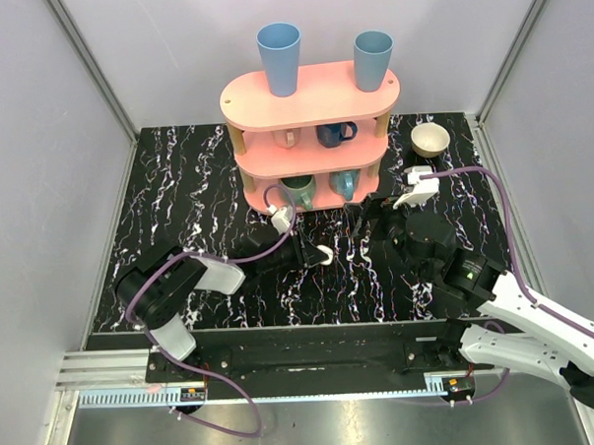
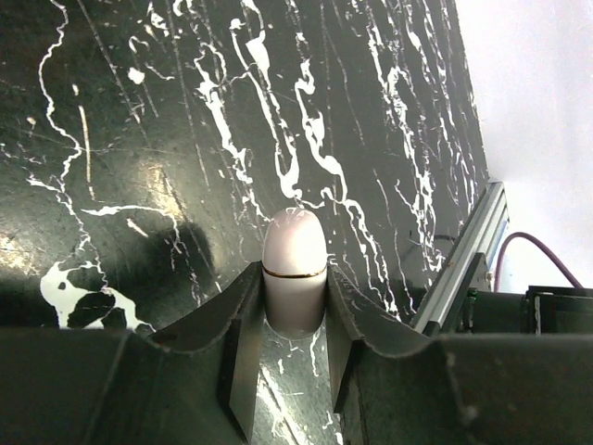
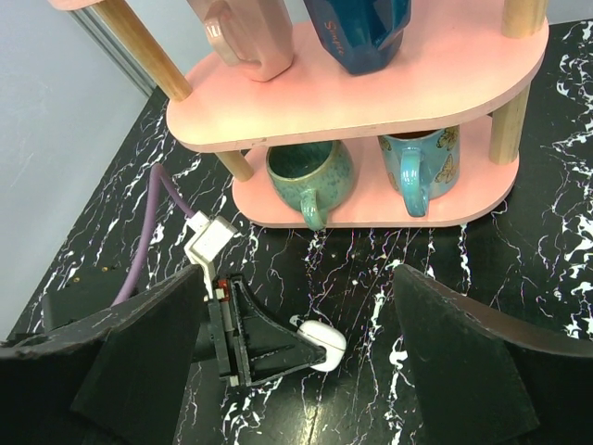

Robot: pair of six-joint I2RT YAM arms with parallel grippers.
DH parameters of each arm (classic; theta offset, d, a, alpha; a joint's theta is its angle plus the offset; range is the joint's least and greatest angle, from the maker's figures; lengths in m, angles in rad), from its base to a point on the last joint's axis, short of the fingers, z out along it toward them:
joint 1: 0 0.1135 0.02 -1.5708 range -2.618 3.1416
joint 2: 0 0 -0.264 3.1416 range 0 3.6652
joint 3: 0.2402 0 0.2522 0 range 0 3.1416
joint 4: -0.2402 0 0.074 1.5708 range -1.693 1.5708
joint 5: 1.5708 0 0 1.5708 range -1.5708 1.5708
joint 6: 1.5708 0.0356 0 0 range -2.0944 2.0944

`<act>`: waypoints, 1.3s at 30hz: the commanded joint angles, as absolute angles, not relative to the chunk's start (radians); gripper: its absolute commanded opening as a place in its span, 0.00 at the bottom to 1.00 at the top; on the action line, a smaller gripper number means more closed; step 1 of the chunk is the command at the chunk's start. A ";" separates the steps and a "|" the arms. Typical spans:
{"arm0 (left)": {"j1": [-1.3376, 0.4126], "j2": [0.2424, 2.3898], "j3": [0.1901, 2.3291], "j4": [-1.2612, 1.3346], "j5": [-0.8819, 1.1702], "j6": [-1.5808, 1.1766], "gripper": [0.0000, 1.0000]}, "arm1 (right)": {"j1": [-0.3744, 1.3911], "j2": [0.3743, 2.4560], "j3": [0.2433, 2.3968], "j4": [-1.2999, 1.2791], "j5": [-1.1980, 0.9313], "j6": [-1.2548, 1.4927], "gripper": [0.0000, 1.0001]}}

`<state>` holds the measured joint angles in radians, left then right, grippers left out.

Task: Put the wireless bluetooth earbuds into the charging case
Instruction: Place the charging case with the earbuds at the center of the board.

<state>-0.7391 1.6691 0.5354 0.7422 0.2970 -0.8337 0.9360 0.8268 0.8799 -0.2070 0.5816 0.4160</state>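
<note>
My left gripper (image 1: 316, 253) lies low on the black marble table (image 1: 187, 188), shut on the charging case (image 2: 295, 246). The case is a small rounded white box with a thin gold seam, and its lid looks closed. Half of it sticks out past the dark fingers (image 2: 243, 315). In the right wrist view the case (image 3: 326, 343) sits at the tip of the left gripper (image 3: 310, 345). My right gripper (image 3: 298, 276) hovers open above and to the right of the case, holding nothing; from above the right gripper (image 1: 374, 214) is near the shelf's foot. The earbuds are out of view.
A pink three-tier shelf (image 1: 311, 94) stands at the back centre, with two blue cups (image 1: 279, 58) on top and mugs (image 3: 309, 171) on the lower tiers. A beige bowl (image 1: 430, 138) sits at the back right. Grey walls enclose the table.
</note>
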 commanded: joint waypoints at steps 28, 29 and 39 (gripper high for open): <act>-0.742 1.646 0.523 0.693 0.117 -0.811 0.48 | 0.936 0.799 0.838 -0.178 0.589 0.422 0.91; -0.744 1.638 0.522 0.684 0.112 -0.808 0.50 | 0.936 0.801 0.836 -0.179 0.591 0.425 0.91; -0.744 1.554 0.532 0.575 0.066 -0.755 0.53 | 0.936 0.808 0.834 -0.176 0.604 0.417 0.92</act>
<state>-0.7391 1.6169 0.5152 0.6083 0.1223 -0.7940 0.9363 0.8074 0.8352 -0.2070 0.5831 0.4236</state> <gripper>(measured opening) 0.526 0.917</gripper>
